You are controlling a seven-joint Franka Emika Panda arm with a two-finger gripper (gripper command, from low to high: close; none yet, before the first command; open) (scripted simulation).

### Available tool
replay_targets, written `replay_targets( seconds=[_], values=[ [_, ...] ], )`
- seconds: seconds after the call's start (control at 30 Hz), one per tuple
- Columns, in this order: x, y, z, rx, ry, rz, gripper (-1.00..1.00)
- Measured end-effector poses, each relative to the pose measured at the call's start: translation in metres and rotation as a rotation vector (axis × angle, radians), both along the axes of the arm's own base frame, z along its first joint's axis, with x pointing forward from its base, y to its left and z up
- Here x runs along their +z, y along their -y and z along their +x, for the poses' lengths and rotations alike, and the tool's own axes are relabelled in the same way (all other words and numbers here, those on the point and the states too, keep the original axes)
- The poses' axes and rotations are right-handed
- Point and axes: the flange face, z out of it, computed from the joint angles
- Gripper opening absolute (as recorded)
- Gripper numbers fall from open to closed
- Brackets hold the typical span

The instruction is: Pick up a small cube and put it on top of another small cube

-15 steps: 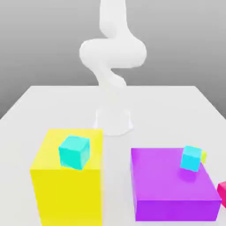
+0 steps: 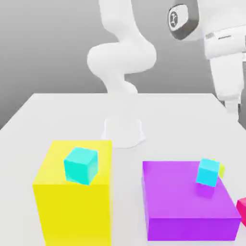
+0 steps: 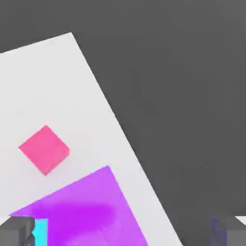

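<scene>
Exterior view: the arm (image 2: 218, 53) is cut off by the top and right edges, but a finger is in frame, pointing down near the right edge. The pink cube (image 2: 241, 209) is clipped by the right edge. A yellow-green cube (image 2: 221, 169) is mostly hidden behind the cyan cube (image 2: 208, 172). The purple block (image 2: 187, 199) hides the table (image 2: 57, 115) behind it.

Hand view: the fingertips (image 3: 17, 233) are cropped by the lower edge; the purple block (image 3: 81, 211) and a cyan sliver (image 3: 41, 230) are likewise cropped there.
</scene>
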Motion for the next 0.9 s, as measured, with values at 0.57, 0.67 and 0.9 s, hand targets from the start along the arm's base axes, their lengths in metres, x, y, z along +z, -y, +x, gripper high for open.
replay_targets(
  seconds=[0.57, 0.67, 0.9],
  values=[
    [-0.224, -0.049, -0.130, 0.693, -0.160, -0.226, -1.00],
    [-0.225, -0.049, -0.130, 0.693, -0.161, -0.227, -1.00],
    [-0.193, -0.049, -0.129, 0.694, -0.161, -0.228, -1.00]
  ],
)
